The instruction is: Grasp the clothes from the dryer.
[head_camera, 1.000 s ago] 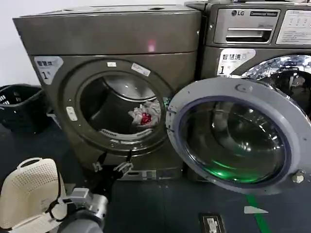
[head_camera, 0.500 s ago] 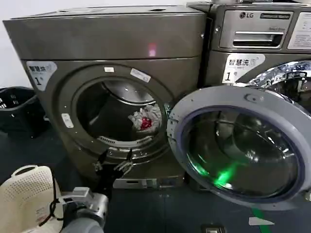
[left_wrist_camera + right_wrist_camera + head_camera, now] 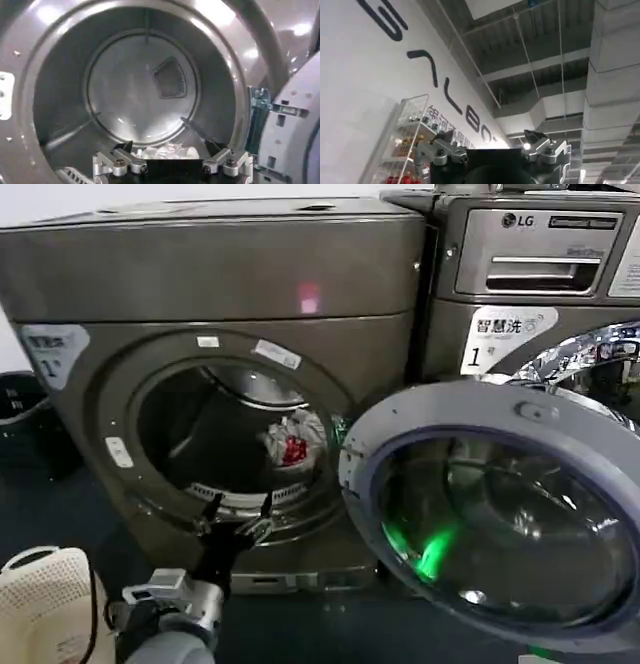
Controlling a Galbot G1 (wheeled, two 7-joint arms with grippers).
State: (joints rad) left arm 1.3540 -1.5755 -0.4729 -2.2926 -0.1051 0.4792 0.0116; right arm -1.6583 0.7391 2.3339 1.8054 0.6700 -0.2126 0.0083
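— Before the open porthole of the dryer (image 3: 215, 294), what are you doing?

— At its lower rim sits my left gripper (image 3: 234, 511), jaws spread wide and closed on nothing. From my head I see the two dark fingertips against the perforated lip at the bottom of the opening. From my left wrist the same gripper (image 3: 171, 151) looks straight into the drum (image 3: 140, 85), with the fingers splayed to either side.

— And the clothes?

— The clothes (image 3: 297, 439) lie on the drum floor, toward the side of the opening where the door hinges, deeper in than my jaws and apart from them. It is a small crumpled bundle of white and pale grey with a bright red patch. From the wrist, the white folds (image 3: 167, 150) show between my fingertips, low against the drum's back wall.

— Is the door out of the way?

— The dryer's round door (image 3: 500, 514) hangs swung open to my right, its glass catching a green glow. Behind it stands the LG machine (image 3: 530, 274) with a silver-rimmed door.

— What else is near?

— A cream perforated basket (image 3: 45, 604) stands on the floor by my left arm, and a black basket (image 3: 25, 419) sits farther back beside the dryer.

— Your right arm?

— My right gripper (image 3: 491, 141) is raised away from the machines, pointing up at a ceiling and a lettered white wall, jaws apart and empty.
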